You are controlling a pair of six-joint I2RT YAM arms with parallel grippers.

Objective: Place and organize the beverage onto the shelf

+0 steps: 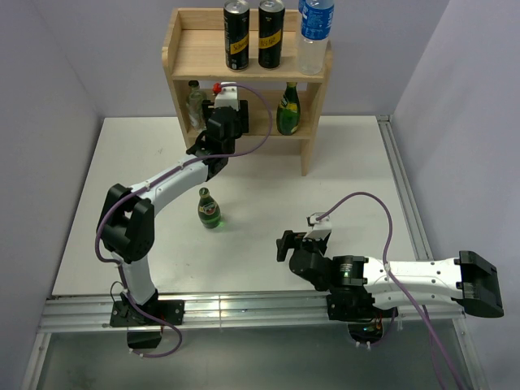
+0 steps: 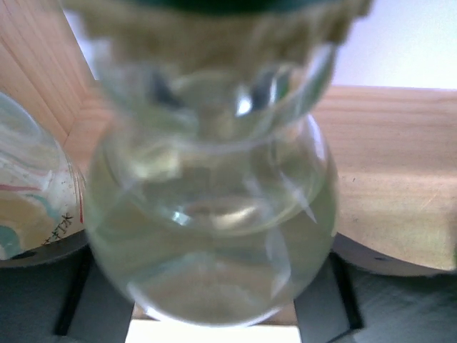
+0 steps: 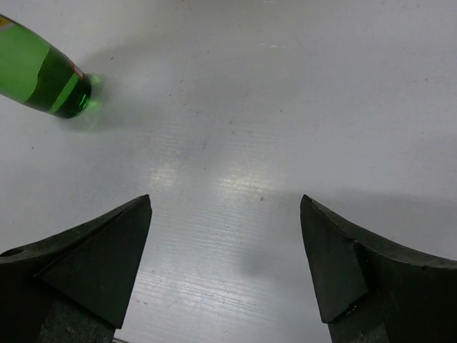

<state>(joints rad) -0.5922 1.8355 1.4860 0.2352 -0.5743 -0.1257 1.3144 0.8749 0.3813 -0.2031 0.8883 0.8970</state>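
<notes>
Left gripper [image 1: 219, 101] open around a clear bottle [image 2: 214, 236] inside the shelf [image 1: 187, 57] lower bay, labelled bottle [image 2: 28, 193] just left of its fingers; green bottle [image 1: 210, 209] upright on table [image 1: 325, 162], ahead-left of the right gripper [image 3: 225, 207], fingers wide apart.

The clear bottle [image 2: 214, 236] shows blurred, its top cut off; beside it, perhaps a second bottle [image 2: 28, 193], cropped left.
</notes>
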